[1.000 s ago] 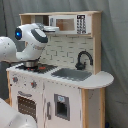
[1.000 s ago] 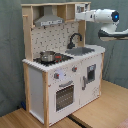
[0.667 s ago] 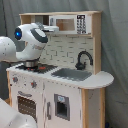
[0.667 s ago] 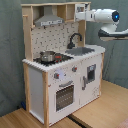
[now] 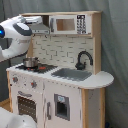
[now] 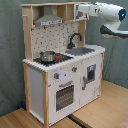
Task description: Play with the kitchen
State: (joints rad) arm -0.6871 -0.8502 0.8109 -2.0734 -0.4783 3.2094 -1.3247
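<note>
1. The kitchen counter is open above the sink and across its rounded end.
2. On the stove, the pot stands in the way; the burner beside it is bare.
3. The faucet rises behind the sink, blocking the wall there.
4. Overhead, the hood and microwave shelf cap the gap above the counter.
5. The arm fills the upper shelf's end in the second exterior view.
</note>
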